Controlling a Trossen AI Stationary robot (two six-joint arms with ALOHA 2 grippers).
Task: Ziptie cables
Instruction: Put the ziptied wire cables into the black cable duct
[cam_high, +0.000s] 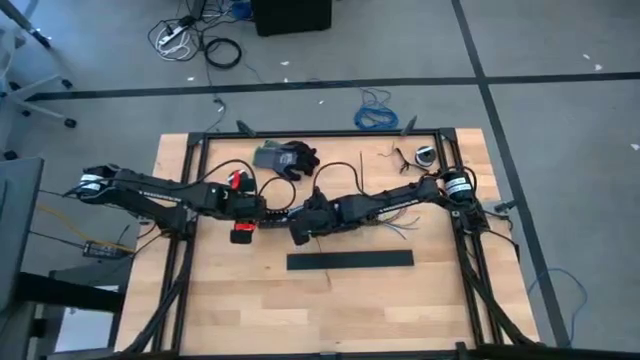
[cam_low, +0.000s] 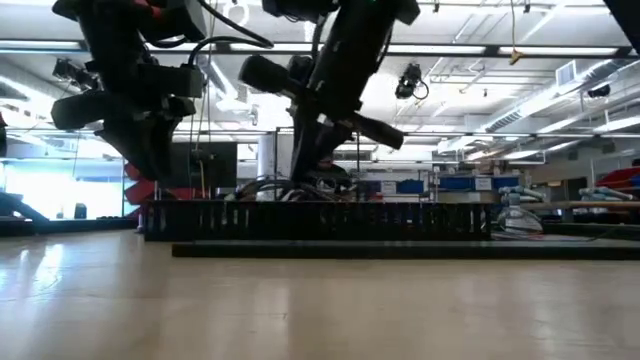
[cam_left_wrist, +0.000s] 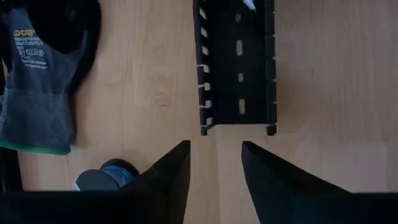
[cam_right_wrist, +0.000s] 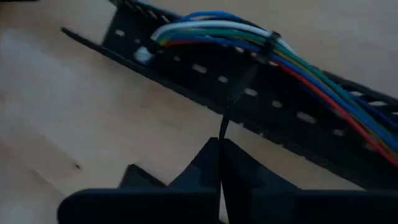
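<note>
Right end effector is pinched closed on the tail of a ziptie already looped round the cables, which lie in the slotted duct. Pulling straight along the strap, away from the bundle, should cinch it; the head seems seated, though it is blurry. Left end effector hangs apart-fingered and empty over the duct's end on the worktop, both arms stretched low toward the middle.
</note>
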